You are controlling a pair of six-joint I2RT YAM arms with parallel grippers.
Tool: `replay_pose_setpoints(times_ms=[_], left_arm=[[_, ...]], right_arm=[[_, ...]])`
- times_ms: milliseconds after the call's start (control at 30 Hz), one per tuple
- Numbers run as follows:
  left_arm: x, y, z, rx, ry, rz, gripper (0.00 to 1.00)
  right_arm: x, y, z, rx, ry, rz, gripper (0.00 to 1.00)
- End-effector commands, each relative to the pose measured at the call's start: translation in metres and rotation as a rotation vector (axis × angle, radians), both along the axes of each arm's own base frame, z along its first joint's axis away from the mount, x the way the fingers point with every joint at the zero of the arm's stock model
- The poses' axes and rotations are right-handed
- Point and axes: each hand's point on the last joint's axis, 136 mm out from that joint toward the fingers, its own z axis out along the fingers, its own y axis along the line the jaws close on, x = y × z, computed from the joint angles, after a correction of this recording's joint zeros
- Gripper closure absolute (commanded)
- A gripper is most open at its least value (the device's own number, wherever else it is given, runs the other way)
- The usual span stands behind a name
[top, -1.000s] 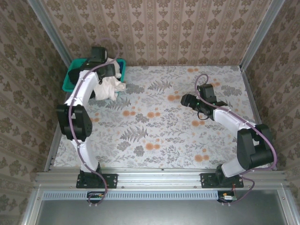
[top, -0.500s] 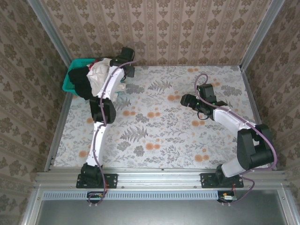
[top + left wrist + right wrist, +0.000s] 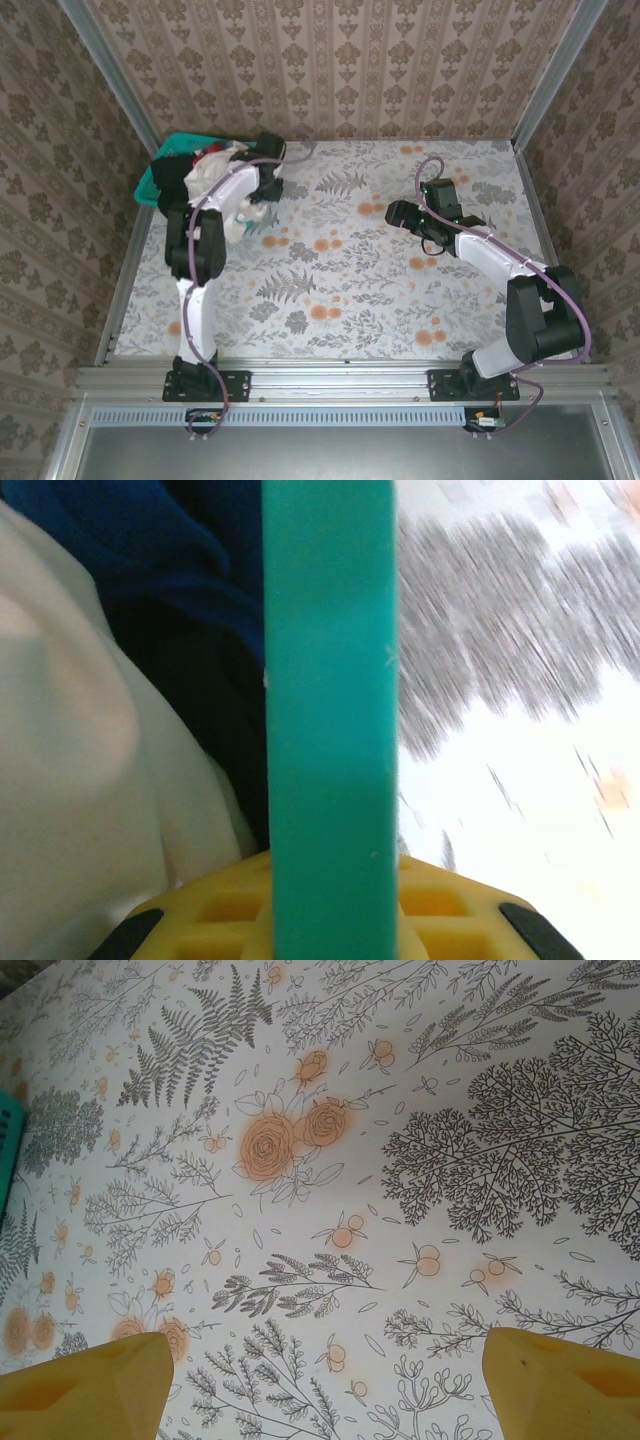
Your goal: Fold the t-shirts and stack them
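T-shirts (image 3: 213,178) are heaped in the teal basket (image 3: 147,186) at the table's (image 3: 400,300) far-left corner. My left end effector (image 3: 266,186) is at the rim with cloth to its left, and it is gripping the rim. The right end effector (image 3: 328,1385) is released and well apart.

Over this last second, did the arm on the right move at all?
No. The right arm stays beside the same orange flowers on the table.

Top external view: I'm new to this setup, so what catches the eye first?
The teal plastic mesh basket in the table's far left corner, heaped with white and dark cloth t-shirts, with the left arm bent over it. Across the floral tablecloth, the right gripper hangs open above it.
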Motion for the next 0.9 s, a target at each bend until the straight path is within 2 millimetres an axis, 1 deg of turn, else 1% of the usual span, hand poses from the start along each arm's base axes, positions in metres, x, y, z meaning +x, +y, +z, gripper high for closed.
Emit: replay_pose_setpoints(times_ms=[0, 33, 67, 100, 133, 167, 200, 233, 267, 333, 367, 400, 433, 500, 533, 567, 633, 667, 733, 767, 800, 867], left_arm=[[-0.044, -0.025, 0.033, -0.147, -0.050, -0.121, 1.00], [-0.059, -0.026, 0.035, -0.160, -0.051, -0.150, 1.00], [-0.077, -0.026, 0.031, -0.170, -0.042, -0.165, 1.00], [-0.092, -0.026, 0.031, -0.191, -0.034, -0.164, 0.83], [-0.100, -0.025, 0.036, -0.212, -0.047, -0.156, 0.58], [-0.105, -0.022, 0.043, -0.230, -0.068, -0.122, 0.33], [-0.108, -0.020, 0.054, -0.258, -0.092, -0.093, 0.24], [-0.111, -0.020, 0.067, -0.299, -0.119, -0.069, 0.04], [-0.112, -0.019, 0.079, -0.329, -0.149, -0.048, 0.00], [-0.116, -0.014, 0.097, -0.376, -0.197, 0.003, 0.00], [-0.117, -0.006, 0.102, -0.388, -0.213, 0.057, 0.00], [-0.119, 0.011, 0.104, -0.391, -0.226, 0.155, 0.00], [-0.122, 0.028, 0.105, -0.398, -0.238, 0.254, 0.00], [-0.137, 0.073, 0.099, -0.452, -0.262, 0.489, 0.00], [-0.144, 0.092, 0.095, -0.489, -0.285, 0.575, 0.00], [-0.151, 0.113, 0.094, -0.530, -0.333, 0.665, 0.00], [-0.170, 0.151, 0.081, -0.574, -0.393, 0.823, 0.00], [-0.178, 0.166, 0.076, -0.586, -0.422, 0.890, 0.00], [-0.187, 0.183, 0.060, -0.618, -0.420, 0.974, 0.00], [-0.189, 0.188, 0.051, -0.634, -0.411, 1.003, 0.00], [-0.187, 0.190, 0.042, -0.664, -0.394, 1.022, 0.00], [-0.176, 0.188, 0.025, -0.730, -0.357, 1.028, 0.02]], right_arm=[[0.004, 0.011, 0.005, 0.009, -0.006, 0.040, 0.17], [0.006, 0.016, 0.006, 0.014, -0.007, 0.055, 0.17], [0.009, 0.025, 0.009, 0.016, -0.014, 0.080, 0.17], [0.013, 0.036, 0.010, 0.013, -0.017, 0.109, 0.17], [0.016, 0.044, 0.011, 0.011, -0.018, 0.127, 0.17], [0.021, 0.058, 0.011, 0.011, -0.019, 0.160, 0.18], [0.026, 0.071, 0.012, 0.018, -0.022, 0.188, 0.18], [0.031, 0.086, 0.013, 0.026, -0.027, 0.218, 0.19], [0.036, 0.101, 0.016, 0.033, -0.033, 0.247, 0.20], [0.046, 0.129, 0.020, 0.045, -0.045, 0.307, 0.21], [0.050, 0.146, 0.023, 0.057, -0.053, 0.345, 0.21], [0.052, 0.165, 0.026, 0.076, -0.062, 0.398, 0.21], [0.053, 0.179, 0.028, 0.084, -0.066, 0.437, 0.22], [0.051, 0.207, 0.030, 0.083, -0.071, 0.519, 0.22], [0.052, 0.219, 0.031, 0.072, -0.080, 0.554, 0.22], [0.053, 0.231, 0.028, 0.059, -0.082, 0.582, 0.22], [0.058, 0.250, 0.022, 0.059, -0.074, 0.619, 0.23], [0.063, 0.259, 0.020, 0.072, -0.071, 0.637, 0.23], [0.071, 0.275, 0.015, 0.090, -0.075, 0.662, 0.25], [0.074, 0.281, 0.014, 0.095, -0.079, 0.675, 0.26], [0.077, 0.286, 0.012, 0.096, -0.079, 0.681, 0.27], [0.083, 0.295, 0.009, 0.107, -0.085, 0.691, 0.28]])
